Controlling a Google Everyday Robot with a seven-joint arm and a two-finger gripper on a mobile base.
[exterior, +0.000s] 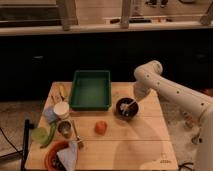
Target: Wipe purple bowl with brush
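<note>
The purple bowl [126, 107] sits on the wooden table [130, 145], right of the green tray [91, 90]. The brush [129, 106] is a pale thin stick that slants down into the bowl, its light head inside it. My gripper [135, 99] hangs from the white arm just above the bowl's right rim and holds the brush's upper end.
An orange-red round thing [101, 127] lies in the table's middle. At the left stand a white cup [61, 109], a small metal cup [64, 128], green items [44, 135] and a red-orange dish [56, 156] with a cloth. The dark counter runs behind the table.
</note>
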